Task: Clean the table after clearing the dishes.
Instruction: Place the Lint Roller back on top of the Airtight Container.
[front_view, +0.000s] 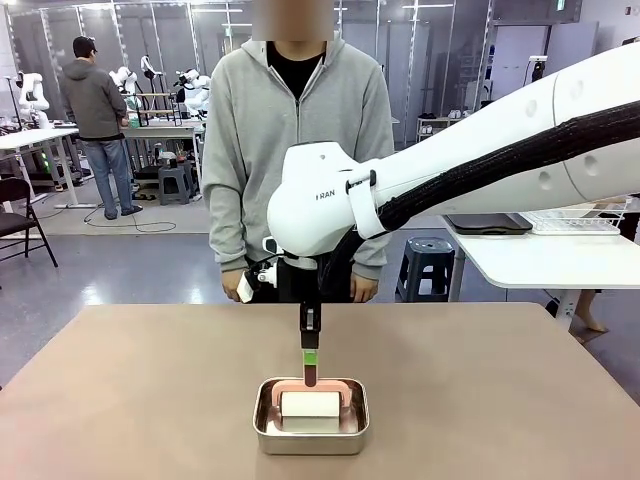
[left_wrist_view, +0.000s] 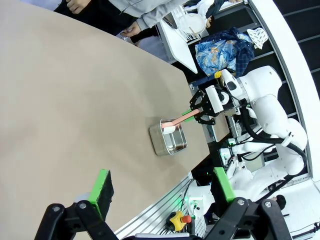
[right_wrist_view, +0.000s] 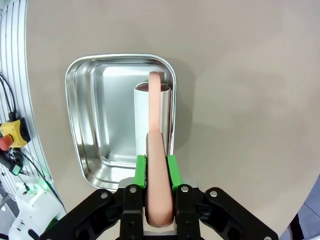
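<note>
- Over the near middle of the table (front_view: 120, 380), our right hand (right_wrist_view: 156, 167) is clamped on the pink handle (right_wrist_view: 155, 150) of a white lint roller (front_view: 310, 405) sitting in a shiny steel pan (front_view: 268, 425).
- Dishes are gone, so we judge cleaning is starting; next, lift the roller clear.
- Our left hand (left_wrist_view: 162, 190) hangs with fingers apart.
- Matte tan top, smooth cylinder.

Table (front_view: 150, 400): matte tan top, smooth, no gloss. Steel pan (front_view: 311, 432): polished metal, reflective walls. Roller (right_wrist_view: 153, 117) in pan: white papery roll, matte; handle (right_wrist_view: 159, 185) smooth pinkish plastic, slight sheen. Right gripper (right_wrist_view: 156, 167): black plastic body, matte green pads. Person at 12 o'clock: grey cloth hoodie (front_view: 290, 140).
</note>
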